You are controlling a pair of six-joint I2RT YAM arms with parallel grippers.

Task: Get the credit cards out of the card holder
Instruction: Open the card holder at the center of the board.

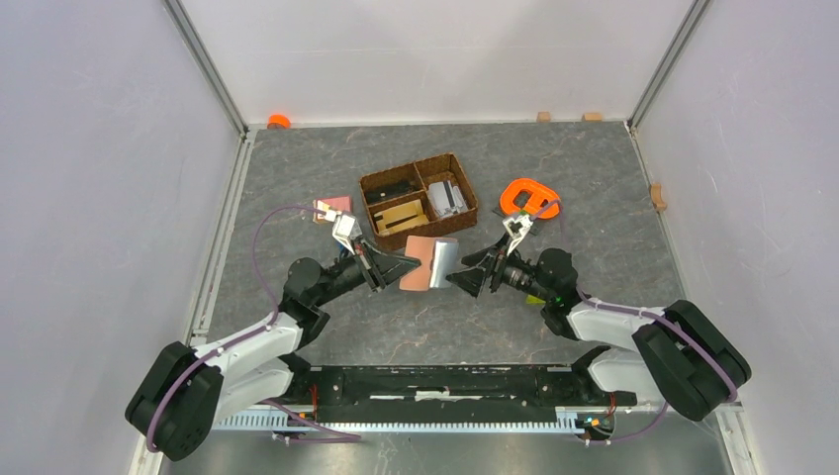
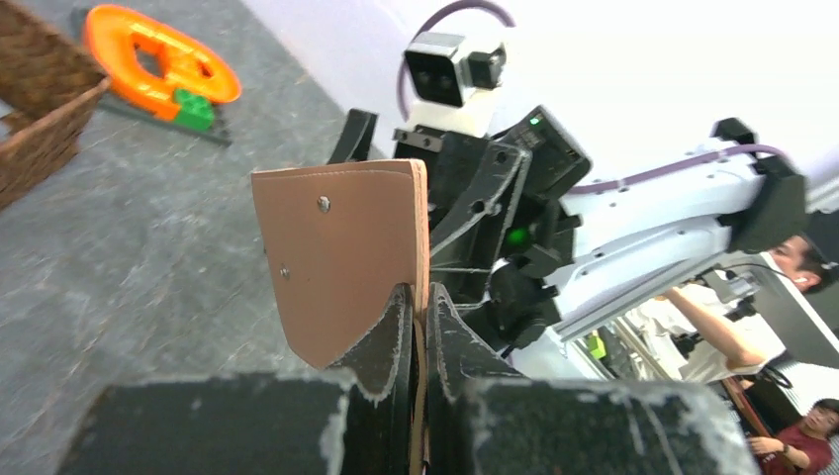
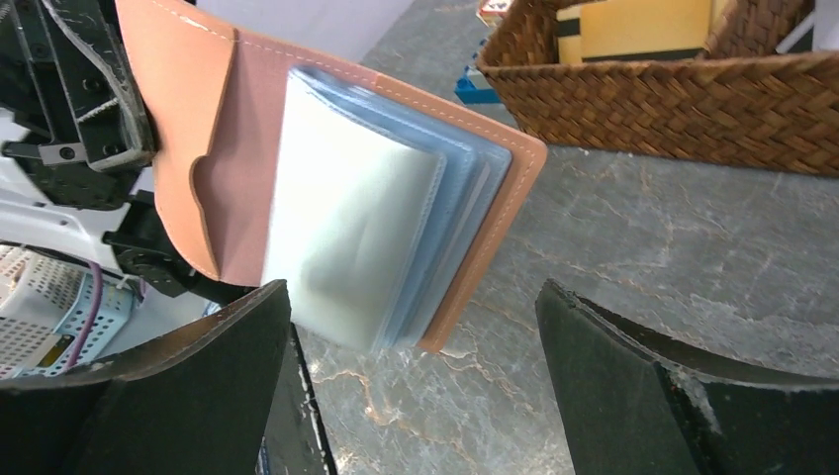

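Card holder (image 1: 418, 264), pinched in the left jaws, points its sleeves (image 3: 346, 237) rightward toward the spread right jaws.

My grey stone-look table (image 1: 594, 168): a brown woven basket (image 1: 472, 201) with three compartments sits toward the back, a tan flat piece (image 1: 401, 213) in its front left one. An orange ring (image 1: 509, 195) lies just right of the basket, a green block (image 2: 195, 109) touching the ring's edge. A pink-and-tan piece (image 1: 334, 206) lies to the basket's left, a blue block (image 3: 473, 89) just beside its wall. Three small wooden blocks (image 1: 543, 116) stand along the far and right walls; an orange bit (image 1: 278, 121) sits in the back left corner. Two people (image 2: 801, 440) show beyond the table.
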